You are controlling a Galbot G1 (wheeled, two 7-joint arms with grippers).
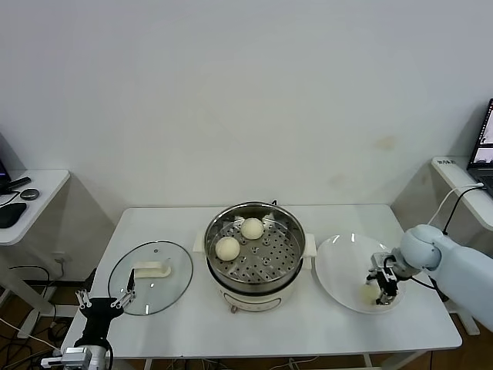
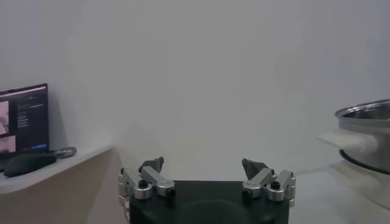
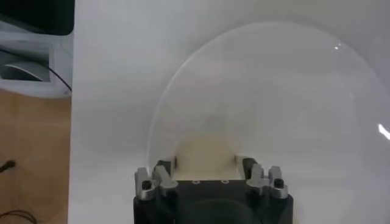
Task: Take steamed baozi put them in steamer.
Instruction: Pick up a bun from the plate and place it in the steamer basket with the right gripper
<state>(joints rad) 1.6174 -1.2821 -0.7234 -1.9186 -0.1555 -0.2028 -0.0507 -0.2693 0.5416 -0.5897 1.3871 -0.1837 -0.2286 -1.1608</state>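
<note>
The steamer (image 1: 254,210) stands at the table's middle with two baozi on its perforated tray, one at the back (image 1: 252,227) and one at the left (image 1: 227,248). My right gripper (image 1: 383,291) is down on the white plate (image 1: 339,266), closing on a third baozi (image 1: 370,293). In the right wrist view the cream bun (image 3: 206,155) fills the gap between the fingers of the gripper (image 3: 206,170), over the plate (image 3: 274,91). A fourth baozi is not in view. My left gripper (image 1: 100,302) is parked above the table's front left, open and empty (image 2: 203,167).
A glass lid (image 1: 150,277) with a white handle lies left of the steamer. The steamer's side also shows in the left wrist view (image 2: 365,115). A side desk (image 1: 31,193) stands at the far left, and another with a laptop (image 1: 484,142) at the far right.
</note>
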